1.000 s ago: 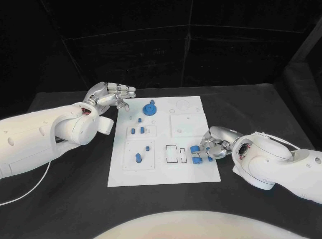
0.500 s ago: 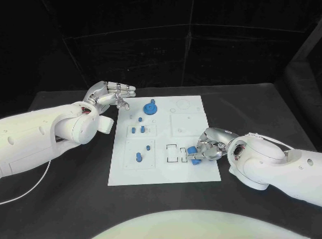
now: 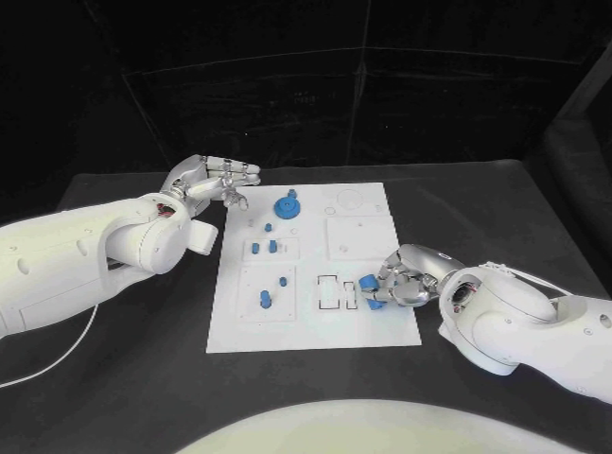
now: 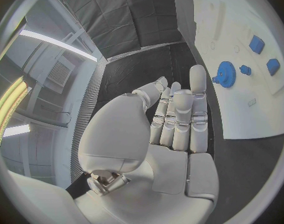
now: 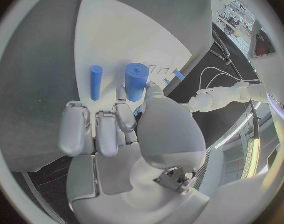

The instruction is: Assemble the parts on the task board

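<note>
Right hand grasps a thick blue cylinder at the task board's right edge, nearer its front corner; a thinner blue peg lies just beside. Compared with a second ago, this hand has stayed in nearly the same place. Left hand unchanged: empty, fingers loosely apart, off the far left corner.

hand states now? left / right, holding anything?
Left hand: open, holds nothing, beside the task board.
Right hand: holds a blue cylinder over the board.
</note>
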